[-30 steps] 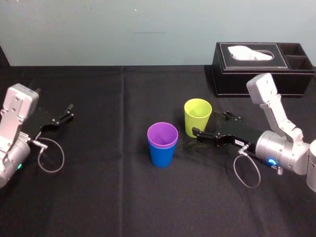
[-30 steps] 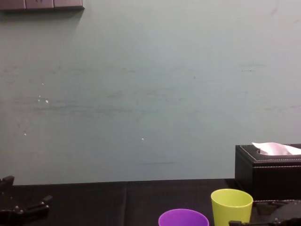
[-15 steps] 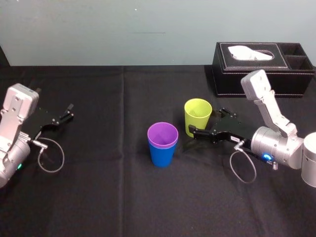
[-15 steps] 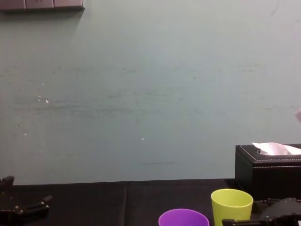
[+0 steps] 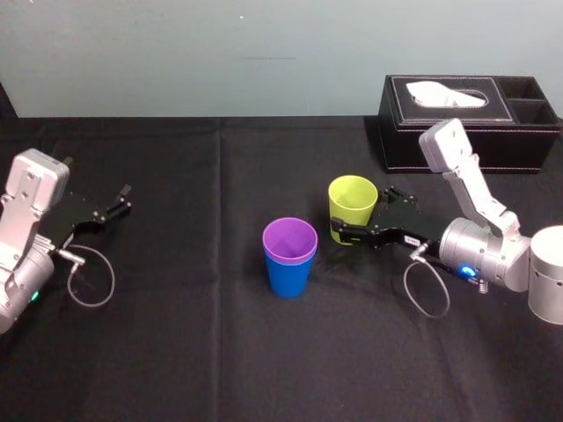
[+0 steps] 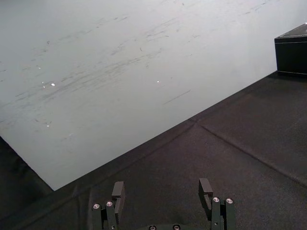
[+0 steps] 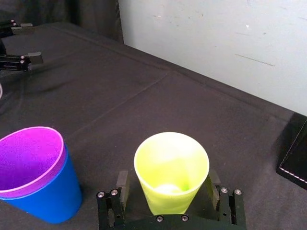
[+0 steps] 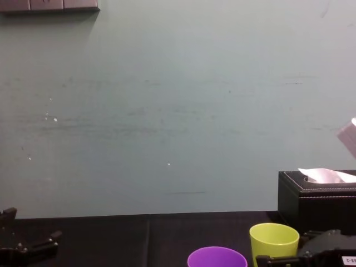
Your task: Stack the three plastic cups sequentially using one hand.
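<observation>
Our right gripper (image 7: 168, 182) straddles the yellow-green cup (image 5: 352, 202), fingers apart. Beside it the purple cup (image 5: 289, 239) sits nested in the blue cup (image 5: 288, 277). Our left gripper (image 6: 162, 188) rests far left, fingers spread.

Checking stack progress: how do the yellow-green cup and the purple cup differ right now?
The purple cup sits nested in the blue cup; the yellow-green cup stands alone on the black cloth. The right gripper, open, flanks the yellow-green cup; the purple cup has none near, the left gripper parked far left. Both are upright, mouth up, same tapered shape.
</observation>
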You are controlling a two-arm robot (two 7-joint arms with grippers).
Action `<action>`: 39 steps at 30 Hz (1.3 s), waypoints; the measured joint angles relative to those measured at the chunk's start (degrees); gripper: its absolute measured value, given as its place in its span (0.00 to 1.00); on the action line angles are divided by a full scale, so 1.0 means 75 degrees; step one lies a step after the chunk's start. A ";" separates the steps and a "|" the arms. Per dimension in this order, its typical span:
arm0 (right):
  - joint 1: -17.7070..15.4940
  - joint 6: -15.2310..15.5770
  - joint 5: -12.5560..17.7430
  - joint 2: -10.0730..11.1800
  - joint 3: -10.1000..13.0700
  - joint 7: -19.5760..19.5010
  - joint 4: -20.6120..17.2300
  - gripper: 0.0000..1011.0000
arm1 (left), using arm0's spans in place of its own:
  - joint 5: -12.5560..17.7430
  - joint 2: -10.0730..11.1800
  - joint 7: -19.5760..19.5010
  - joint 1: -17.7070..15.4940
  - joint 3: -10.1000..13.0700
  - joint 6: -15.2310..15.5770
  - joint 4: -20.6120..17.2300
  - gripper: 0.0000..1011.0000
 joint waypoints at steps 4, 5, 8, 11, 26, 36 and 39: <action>0.0056 -0.0031 -0.0018 -0.0034 -0.0013 -0.0004 0.0062 0.99 | 0.0000 0.0000 0.0000 0.0000 0.0000 0.0000 0.0000 1.00; 0.0065 -0.0037 -0.0021 -0.0040 -0.0017 -0.0004 0.0074 0.99 | 0.0000 0.0000 0.0000 0.0000 0.0000 0.0000 0.0000 1.00; 0.0089 -0.0053 -0.0030 -0.0055 -0.0022 -0.0004 0.0104 0.99 | 0.0000 0.0000 0.0000 0.0000 0.0000 0.0000 0.0000 1.00; 0.0087 -0.0053 -0.0031 -0.0053 -0.0022 -0.0004 0.0102 0.99 | 0.0000 0.0000 0.0001 0.0000 0.0000 0.0000 0.0000 1.00; 0.0076 -0.0049 -0.0029 -0.0043 -0.0017 -0.0007 0.0084 0.77 | 0.0000 0.0000 0.0000 0.0000 0.0000 0.0000 0.0000 1.00; 0.0070 -0.0044 -0.0029 -0.0039 -0.0012 -0.0008 0.0075 0.72 | 0.0000 0.0000 0.0000 0.0000 0.0000 0.0000 0.0000 1.00; 0.0070 -0.0042 -0.0030 -0.0039 -0.0011 -0.0008 0.0075 0.72 | 0.0000 0.0000 0.0000 0.0000 0.0000 0.0000 0.0000 1.00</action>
